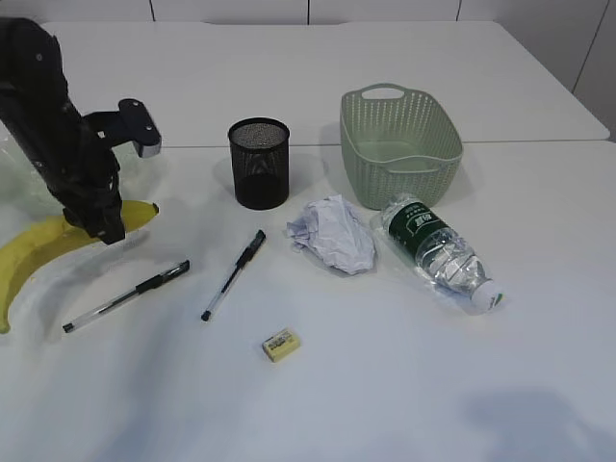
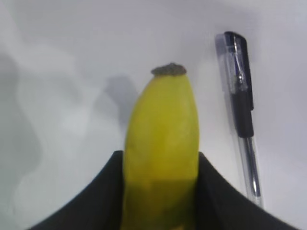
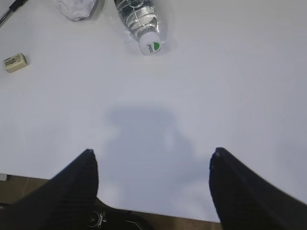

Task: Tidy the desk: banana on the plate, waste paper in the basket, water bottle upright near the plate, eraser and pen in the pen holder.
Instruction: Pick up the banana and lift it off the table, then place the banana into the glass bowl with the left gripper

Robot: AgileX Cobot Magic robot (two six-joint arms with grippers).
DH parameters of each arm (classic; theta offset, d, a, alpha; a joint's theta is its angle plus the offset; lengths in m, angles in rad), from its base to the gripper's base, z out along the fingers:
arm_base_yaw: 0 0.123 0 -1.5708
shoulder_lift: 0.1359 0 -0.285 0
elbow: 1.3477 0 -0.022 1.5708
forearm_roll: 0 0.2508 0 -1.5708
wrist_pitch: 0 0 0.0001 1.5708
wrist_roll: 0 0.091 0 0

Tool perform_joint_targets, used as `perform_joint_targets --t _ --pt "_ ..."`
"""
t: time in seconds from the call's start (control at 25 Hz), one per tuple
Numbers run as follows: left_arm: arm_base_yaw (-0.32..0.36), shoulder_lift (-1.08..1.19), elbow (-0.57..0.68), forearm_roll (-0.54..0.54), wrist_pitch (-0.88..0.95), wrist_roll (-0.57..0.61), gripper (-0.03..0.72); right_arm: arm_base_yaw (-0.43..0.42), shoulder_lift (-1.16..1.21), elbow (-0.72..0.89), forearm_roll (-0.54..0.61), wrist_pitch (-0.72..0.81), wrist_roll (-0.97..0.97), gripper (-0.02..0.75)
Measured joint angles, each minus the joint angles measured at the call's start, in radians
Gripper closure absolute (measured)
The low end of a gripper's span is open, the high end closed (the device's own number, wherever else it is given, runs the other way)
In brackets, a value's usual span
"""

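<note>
My left gripper (image 1: 101, 226) is shut on the banana (image 1: 38, 248) near its dark-tipped end at the far left of the desk (image 1: 318, 404). In the left wrist view the black fingers (image 2: 160, 155) press both sides of the banana (image 2: 163, 115). The plate barely shows at the left edge behind the arm. The waste paper (image 1: 334, 233) lies mid-desk. The water bottle (image 1: 438, 252) lies on its side beside it. The eraser (image 1: 280, 344) sits near the front. Two pens (image 1: 130, 296) (image 1: 234, 273) lie flat. My right gripper (image 3: 152, 153) is open and empty over the front edge.
The black mesh pen holder (image 1: 259, 162) and the sage-green basket (image 1: 399, 144) stand at the back. One pen (image 2: 242, 110) lies just right of the banana tip. The right wrist view shows the eraser (image 3: 15, 62), the bottle cap (image 3: 149, 45) and the paper (image 3: 74, 7).
</note>
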Motion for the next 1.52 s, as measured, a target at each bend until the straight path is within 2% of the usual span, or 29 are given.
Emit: perform_joint_targets --t 0.2,0.4,0.6,0.8,1.0,1.28,1.52 --pt "0.000 -0.052 -0.022 0.000 0.015 -0.008 0.445 0.000 0.000 0.000 0.019 0.000 0.000 0.202" --pt "0.026 -0.068 -0.135 0.000 -0.011 -0.101 0.445 0.000 0.000 0.000 0.023 -0.002 0.000 0.202" --pt "0.090 -0.068 -0.220 -0.030 -0.177 -0.220 0.446 0.000 0.000 0.000 0.023 -0.002 -0.002 0.202" --pt "0.161 -0.062 -0.231 -0.155 -0.422 -0.240 0.446 0.000 0.000 0.000 0.023 -0.003 -0.002 0.202" --pt "0.185 -0.019 -0.234 -0.191 -0.612 -0.241 0.446 0.000 0.000 0.000 0.023 -0.005 -0.002 0.202" --pt "0.200 0.092 -0.292 -0.251 -0.655 -0.243 0.446 0.000 0.000 0.000 0.023 -0.005 -0.002 0.202" --pt "0.225 0.168 -0.415 -0.299 -0.556 -0.243 0.447 0.000 0.000 0.000 0.034 -0.006 -0.002 0.202"
